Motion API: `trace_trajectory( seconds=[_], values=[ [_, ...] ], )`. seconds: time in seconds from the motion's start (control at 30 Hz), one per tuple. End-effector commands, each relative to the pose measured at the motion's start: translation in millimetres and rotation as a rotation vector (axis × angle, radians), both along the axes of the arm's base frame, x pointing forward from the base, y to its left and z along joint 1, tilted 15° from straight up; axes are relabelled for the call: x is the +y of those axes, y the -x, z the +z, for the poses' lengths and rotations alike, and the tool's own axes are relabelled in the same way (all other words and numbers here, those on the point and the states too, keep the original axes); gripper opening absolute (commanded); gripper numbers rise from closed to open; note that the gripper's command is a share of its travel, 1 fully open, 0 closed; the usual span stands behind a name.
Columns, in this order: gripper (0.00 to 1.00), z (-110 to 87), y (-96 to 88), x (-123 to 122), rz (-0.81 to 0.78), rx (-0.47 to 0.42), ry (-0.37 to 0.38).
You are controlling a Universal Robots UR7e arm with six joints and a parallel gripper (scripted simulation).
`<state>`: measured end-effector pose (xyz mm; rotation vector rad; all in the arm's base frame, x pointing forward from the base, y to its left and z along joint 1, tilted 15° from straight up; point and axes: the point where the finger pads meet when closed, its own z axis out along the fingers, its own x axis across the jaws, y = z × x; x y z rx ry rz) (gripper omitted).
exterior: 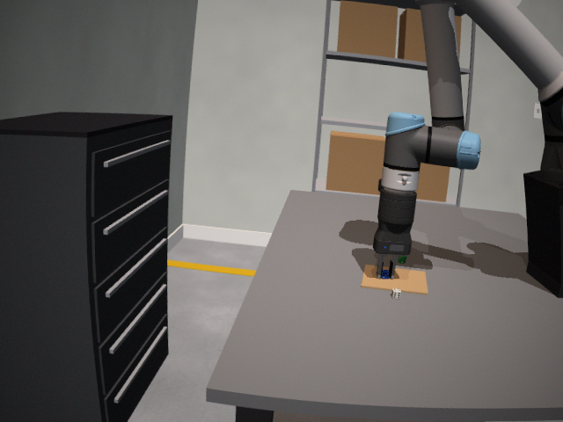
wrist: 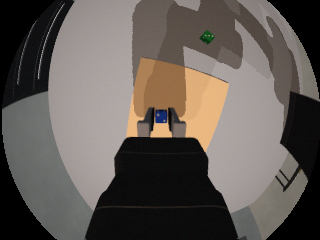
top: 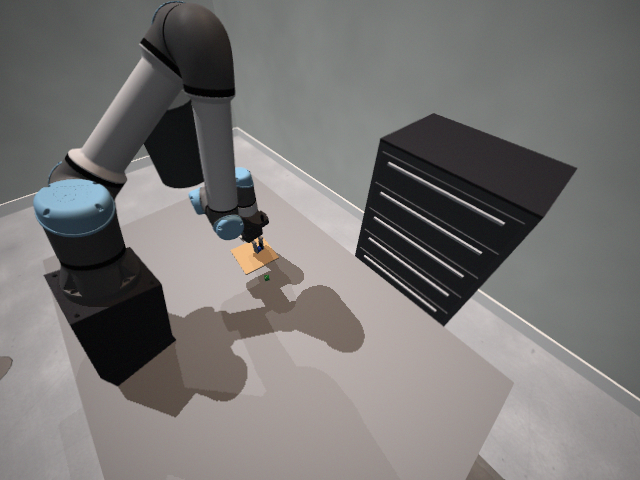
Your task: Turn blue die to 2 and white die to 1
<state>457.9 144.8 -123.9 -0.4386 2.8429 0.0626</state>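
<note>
The orange mat lies flat on the grey table. The blue die rests on the mat near one edge. My gripper points straight down around it, the fingers slightly apart from its sides, open. The green die lies on the table just off the mat. The white die sits at the mat's opposite edge; I cannot tell whether it touches the mat. It is hidden in the other views.
A black drawer cabinet stands beside the table. The arm's black base stands on the table. A shelf with cardboard boxes is behind the table.
</note>
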Motion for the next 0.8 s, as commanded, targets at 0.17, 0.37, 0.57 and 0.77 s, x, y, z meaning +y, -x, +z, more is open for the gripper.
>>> trace_trajectory(
  seconds=[0.17,0.37,0.57,0.77],
  values=[
    [0.58,0.5,-0.3,0.1,0.0,-0.001,0.0],
    [0.64,0.5,-0.3,0.1,0.0,-0.001,0.0],
    [0.64,0.6,-0.3,0.0,0.0,-0.001,0.0],
    [0.64,2.6,0.2,-0.1,0.0,-0.001,0.0]
  ],
)
